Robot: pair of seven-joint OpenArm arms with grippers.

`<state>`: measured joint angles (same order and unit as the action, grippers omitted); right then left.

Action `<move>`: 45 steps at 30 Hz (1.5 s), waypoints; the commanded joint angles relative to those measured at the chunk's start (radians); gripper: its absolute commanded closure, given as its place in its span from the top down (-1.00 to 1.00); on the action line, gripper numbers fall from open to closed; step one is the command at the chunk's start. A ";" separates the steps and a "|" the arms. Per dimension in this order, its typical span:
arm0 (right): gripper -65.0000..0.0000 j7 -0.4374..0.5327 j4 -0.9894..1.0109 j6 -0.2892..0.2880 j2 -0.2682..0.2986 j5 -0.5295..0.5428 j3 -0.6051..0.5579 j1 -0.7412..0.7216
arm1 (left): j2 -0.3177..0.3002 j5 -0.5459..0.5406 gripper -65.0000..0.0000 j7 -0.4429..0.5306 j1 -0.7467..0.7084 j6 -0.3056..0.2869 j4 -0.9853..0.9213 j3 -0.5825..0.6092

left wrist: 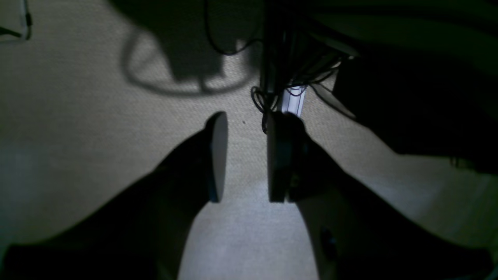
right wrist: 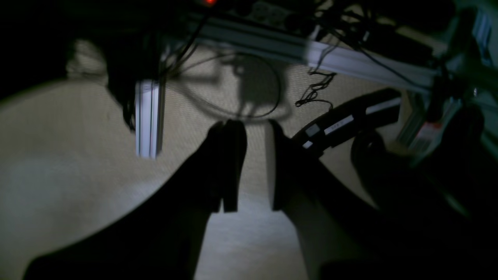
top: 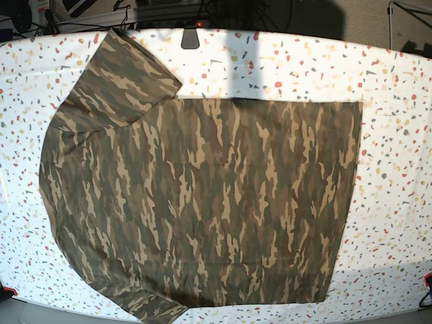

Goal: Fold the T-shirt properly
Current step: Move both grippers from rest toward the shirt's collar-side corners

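The T-shirt [top: 209,202] lies spread flat on the speckled table [top: 398,67] in the base view, camouflage print up. Its hem is at the right, one sleeve [top: 121,77] points to the far left corner, and the other sleeve [top: 145,307] reaches the near edge. No arm shows in the base view. In the left wrist view my left gripper [left wrist: 247,124] hangs open over beige carpet [left wrist: 78,116], with nothing between its dark fingers. My right gripper [right wrist: 255,130] in the right wrist view is also open and empty over the carpet; the gap is narrower.
Aluminium frame legs [right wrist: 148,116] and loose black cables [right wrist: 315,91] stand on the carpet near the right gripper. Another frame leg [left wrist: 293,101] with cables is just beyond the left gripper. A small dark clip [top: 190,37] sits at the table's far edge.
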<state>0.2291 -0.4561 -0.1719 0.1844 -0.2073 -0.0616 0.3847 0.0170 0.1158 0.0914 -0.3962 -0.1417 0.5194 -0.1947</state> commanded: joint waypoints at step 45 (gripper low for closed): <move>-0.60 -0.508 -1.677 0.378 0.578 -0.288 0.095 0.826 | -0.346 0.393 -0.46 -0.105 -0.415 -0.230 1.590 0.009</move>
<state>-0.2893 -2.1159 0.1833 0.7570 -0.4854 0.0284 1.1988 -0.3210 0.5121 -0.0299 -0.8051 -0.3908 2.0968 -0.1818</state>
